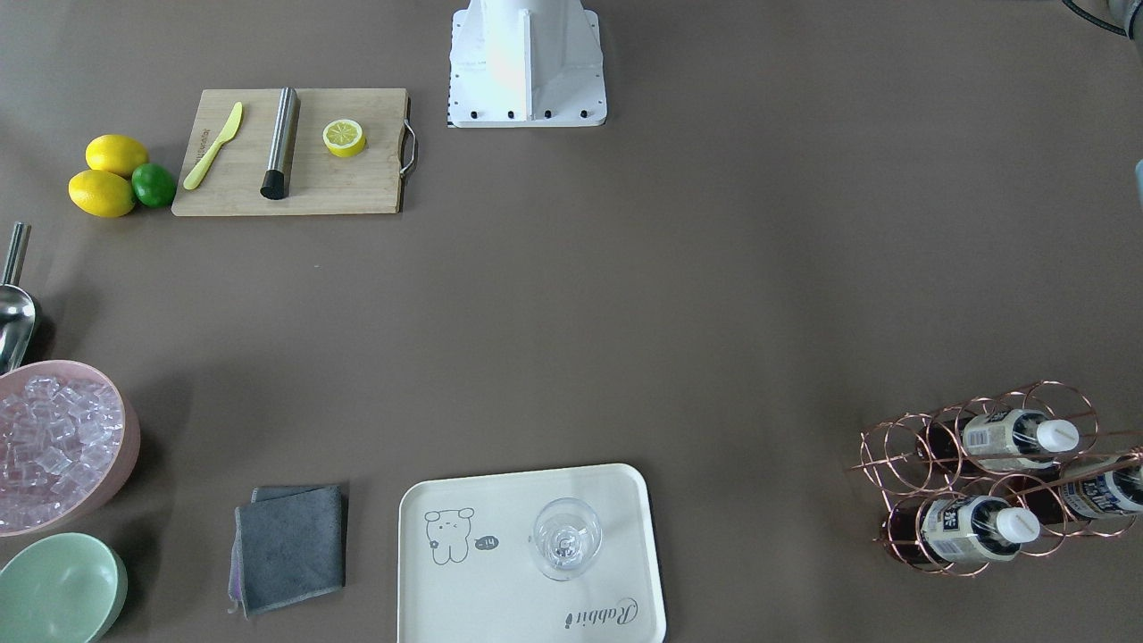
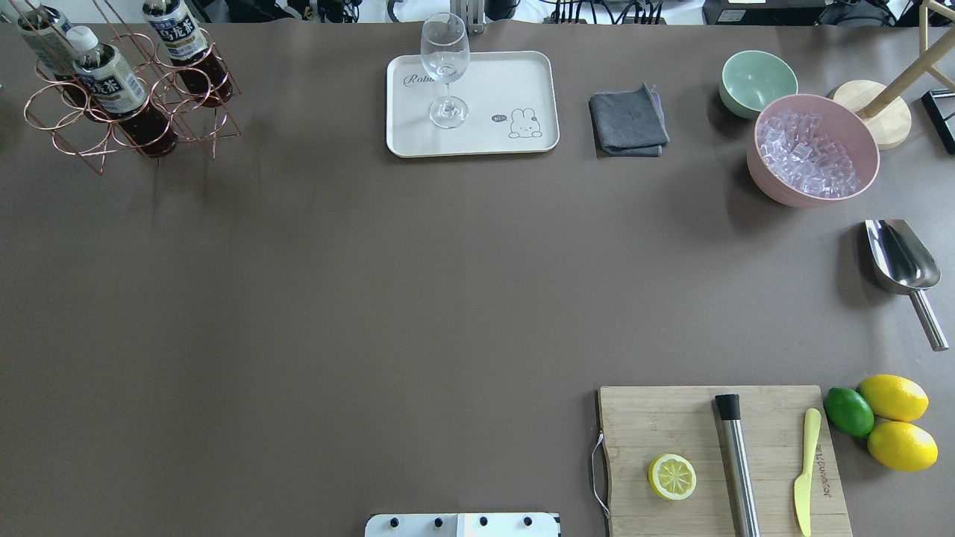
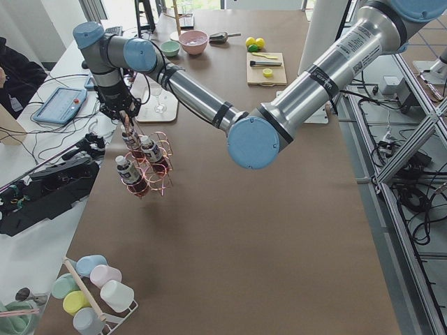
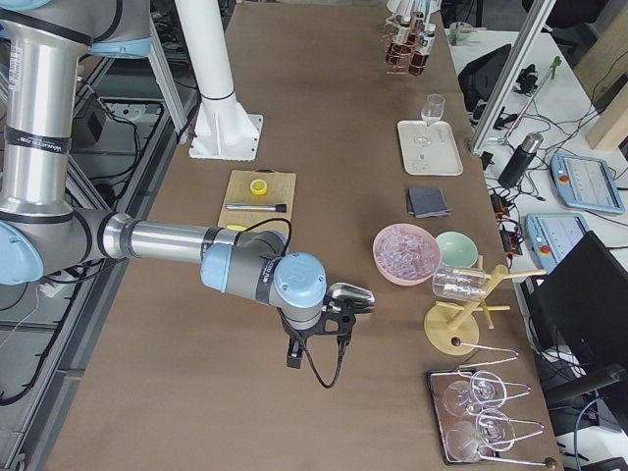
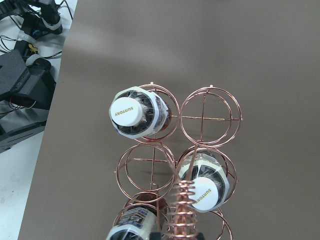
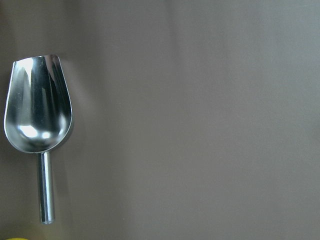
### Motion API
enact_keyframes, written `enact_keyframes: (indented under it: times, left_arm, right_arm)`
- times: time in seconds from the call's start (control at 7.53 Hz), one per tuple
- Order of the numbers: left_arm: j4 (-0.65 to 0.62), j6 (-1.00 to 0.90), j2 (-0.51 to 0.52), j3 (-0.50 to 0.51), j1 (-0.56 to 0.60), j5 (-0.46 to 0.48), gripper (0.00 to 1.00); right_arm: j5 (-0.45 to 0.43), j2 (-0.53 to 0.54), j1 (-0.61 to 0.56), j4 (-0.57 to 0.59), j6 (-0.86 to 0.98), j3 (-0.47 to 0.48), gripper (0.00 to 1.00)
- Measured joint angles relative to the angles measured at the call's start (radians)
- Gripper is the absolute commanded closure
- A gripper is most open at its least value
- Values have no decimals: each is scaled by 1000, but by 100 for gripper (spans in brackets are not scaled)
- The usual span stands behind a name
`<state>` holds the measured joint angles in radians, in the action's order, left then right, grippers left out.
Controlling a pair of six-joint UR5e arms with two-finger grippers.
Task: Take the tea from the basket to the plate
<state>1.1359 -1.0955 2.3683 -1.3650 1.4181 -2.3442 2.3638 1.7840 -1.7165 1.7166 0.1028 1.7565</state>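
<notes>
Tea (image 1: 1112,496) cut off at view's edge.

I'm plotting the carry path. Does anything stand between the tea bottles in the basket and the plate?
The table between basket and plate is bare. But a wine glass stands on the plate's half nearer the basket, leaving the bear half free, and the basket's handle rises among the tea bottles.

The copper wire basket (image 1: 902,451) is cut off by the front view's right edge. One small clear bottle of dark tea (image 1: 1105,491) is cut off with it. The left gripper (image 3: 125,120) has its jaws closed on the basket's handle.
</notes>
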Motion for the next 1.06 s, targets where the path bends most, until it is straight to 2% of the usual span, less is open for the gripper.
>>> enact_keyframes:
  times: [0.93,1.06]
  left_arm:
    - [-463,6,-37,-356,15,1,100]
    - [-494,10,-42,-391,6,-1,100]
  right_arm:
    - [-8,1,0,0,1,-3,0]
    - [-8,0,1,0,1,-11,0]
